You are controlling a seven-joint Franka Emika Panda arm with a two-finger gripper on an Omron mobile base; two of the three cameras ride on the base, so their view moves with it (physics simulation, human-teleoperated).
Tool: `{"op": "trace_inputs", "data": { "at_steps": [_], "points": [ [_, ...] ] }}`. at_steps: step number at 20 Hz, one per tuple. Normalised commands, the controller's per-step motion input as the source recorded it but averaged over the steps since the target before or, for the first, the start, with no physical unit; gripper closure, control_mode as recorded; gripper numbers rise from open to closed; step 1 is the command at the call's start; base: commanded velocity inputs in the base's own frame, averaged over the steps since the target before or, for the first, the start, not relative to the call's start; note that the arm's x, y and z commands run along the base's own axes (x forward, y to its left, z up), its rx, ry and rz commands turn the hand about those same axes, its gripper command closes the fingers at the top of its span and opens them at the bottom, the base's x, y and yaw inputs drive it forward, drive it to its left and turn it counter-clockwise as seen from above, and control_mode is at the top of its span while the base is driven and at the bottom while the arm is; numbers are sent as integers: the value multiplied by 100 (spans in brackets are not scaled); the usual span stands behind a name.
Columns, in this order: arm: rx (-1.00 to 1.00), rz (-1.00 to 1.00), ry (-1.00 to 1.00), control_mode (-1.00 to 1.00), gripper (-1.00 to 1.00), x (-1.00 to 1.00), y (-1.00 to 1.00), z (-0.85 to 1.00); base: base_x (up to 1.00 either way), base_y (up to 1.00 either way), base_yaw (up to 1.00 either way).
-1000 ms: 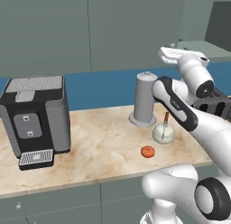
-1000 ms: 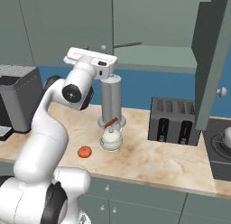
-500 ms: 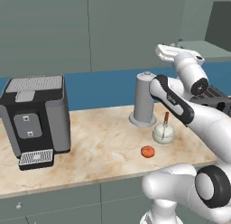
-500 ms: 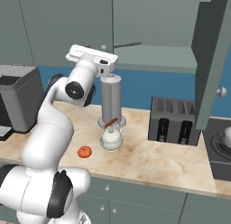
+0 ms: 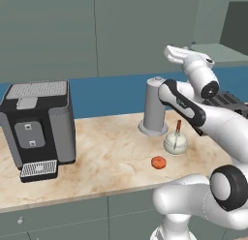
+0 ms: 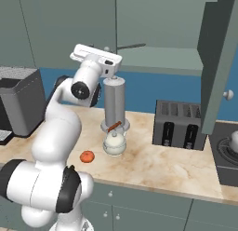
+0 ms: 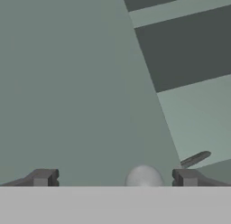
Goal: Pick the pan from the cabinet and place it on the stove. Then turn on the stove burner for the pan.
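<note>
Hand (image 7: 114, 178), fingers spread wide and empty, raised above the desk (image 6: 153, 165) toward the open cabinet (image 6: 158, 55), where the pan's (image 6: 131, 46) handle projects from behind the closed door; a careless advance risks striking the tall grey canister (image 6: 114, 102) or nudging the handle aside.

Arm raised high — gripper (image 7: 114, 178) level, jaws wide apart, empty

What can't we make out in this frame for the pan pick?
- Pan: right base view shows just the thin handle sticking out of the open cabinet; the closed door covers the body.
- Pan, hand view: handle tip alone, beside the closed door.
- Stove: cut off by the right edge of the right base view; knobs unseen.
- Gripper: open, fingertips cropped at the bottom.
</note>
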Motion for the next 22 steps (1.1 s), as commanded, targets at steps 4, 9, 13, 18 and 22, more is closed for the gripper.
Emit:
{"op": "trace_inputs", "data": {
  "at_steps": [4, 9, 13, 18, 22],
  "points": [
    [3, 3, 0, -100, -100, 23, 0, -9, 0, 0, 0],
    [4, 4, 0, -100, -100, 19, 0, -8, 0, 0, 0],
    [4, 4, 0, -100, -100, 20, 0, -2, 0, 0, 0],
    [3, 4, -2, -100, -100, 16, -1, 0, 0, 0, 0],
    [0, 3, 0, -100, 100, 24, 5, 0, 0, 0, 0]
  ]
}}
